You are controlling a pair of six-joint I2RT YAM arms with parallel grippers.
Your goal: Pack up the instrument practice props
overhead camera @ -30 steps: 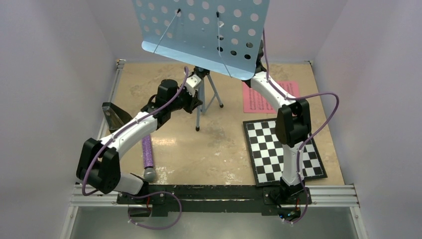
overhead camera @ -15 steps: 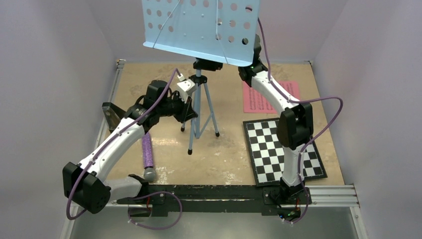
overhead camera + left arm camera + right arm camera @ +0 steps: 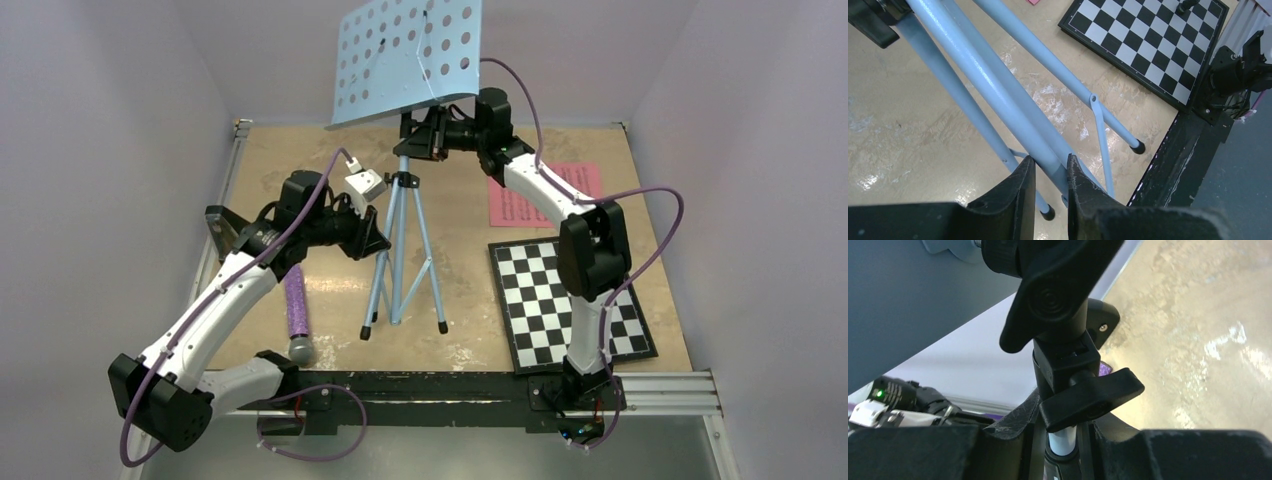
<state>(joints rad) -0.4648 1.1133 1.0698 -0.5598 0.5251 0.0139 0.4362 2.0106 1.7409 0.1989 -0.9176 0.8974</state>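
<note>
Top view: tall light-blue perforated music stand (image 3: 405, 60), top of its tray cut by the frame edge. Pink sheet-music page (image 3: 505, 205) and black-and-white checkered board (image 3: 530, 300) each part-hidden behind the right arm. Small black pyramid-shaped metronome (image 3: 224, 232) half under the left arm, cover detail too dark. Left gripper (image 3: 1049, 166): contact with the stand tube unclear, one foot tucked behind the jaws. Right gripper (image 3: 1063, 437): a black knob masks the pole, grip undecided.
</note>
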